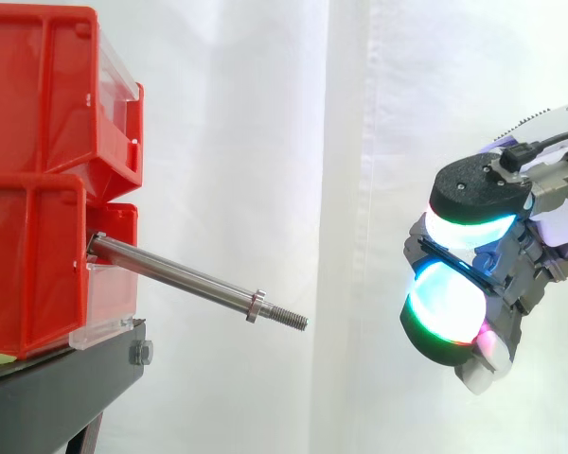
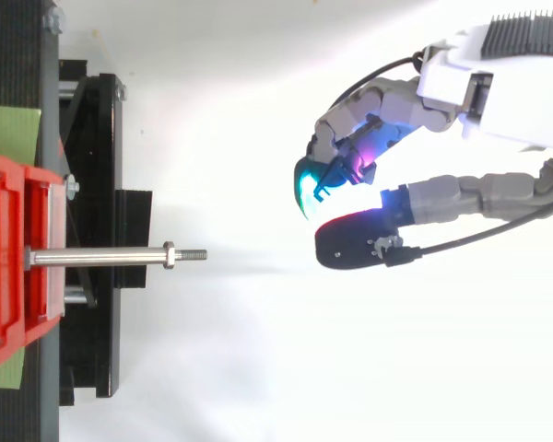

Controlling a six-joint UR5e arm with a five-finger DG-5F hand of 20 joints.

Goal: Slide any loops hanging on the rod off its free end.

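Steel rod, seen from the side, juts from the lower of two stacked red bins and slopes down to a nut and a threaded tip. The robot hand sits well apart to its right. From above the slope is lost. The rod lies straight over the black stand, a green sheet shows beside the bin, and I cannot tell whether the robot hand grips anything.
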